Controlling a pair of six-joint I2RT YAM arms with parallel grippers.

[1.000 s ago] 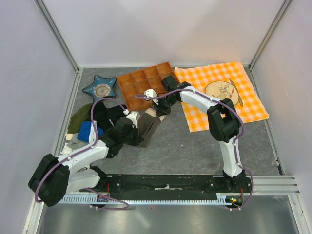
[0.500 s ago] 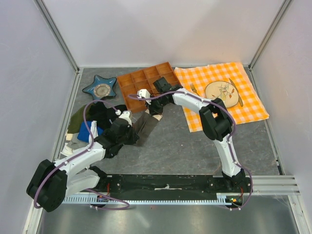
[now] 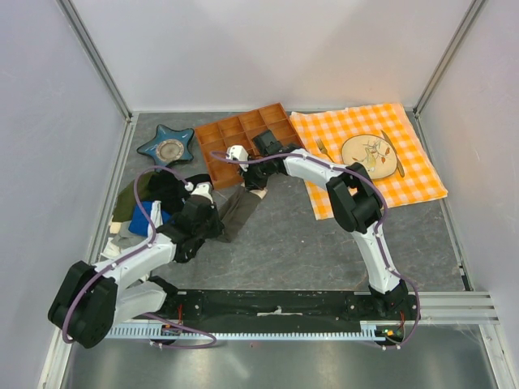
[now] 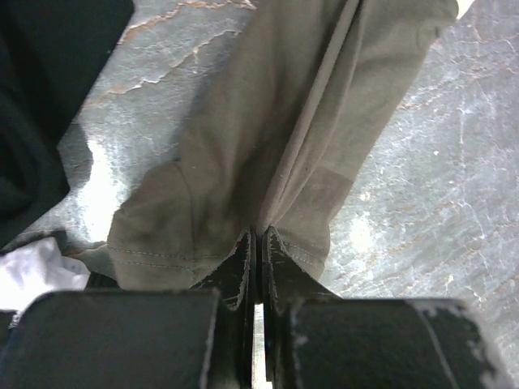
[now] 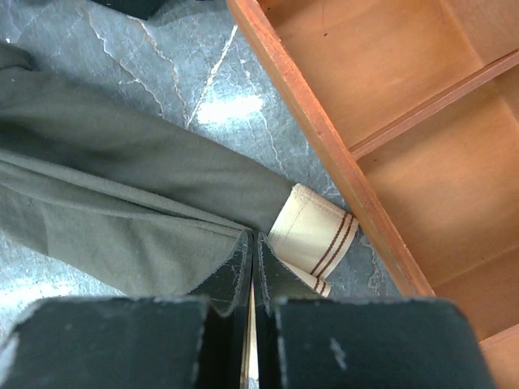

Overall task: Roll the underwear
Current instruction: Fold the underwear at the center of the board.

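Observation:
The underwear (image 3: 239, 209) is a grey-brown garment folded into a long narrow strip on the table. It is held stretched between both grippers. My left gripper (image 3: 216, 226) is shut on its near hemmed end, which shows in the left wrist view (image 4: 258, 235). My right gripper (image 3: 258, 185) is shut on its far end (image 5: 253, 237), right beside the cream waistband (image 5: 312, 231) with brown stripes. The fabric (image 4: 300, 121) runs away from the left fingers with a lengthwise fold down its middle.
A wooden compartment tray (image 3: 212, 134) stands just behind the right gripper, its edge (image 5: 324, 154) close to the waistband. A pile of clothes (image 3: 150, 203) with a black garment (image 4: 40, 97) lies at the left. A star-shaped dish (image 3: 166, 147) and an orange checked cloth (image 3: 422, 174) with a plate (image 3: 369, 152) lie at the back.
Both grippers have moved left with the underwear held between them. The right gripper is now closer to the wooden tray and the strip is pulled out straighter.

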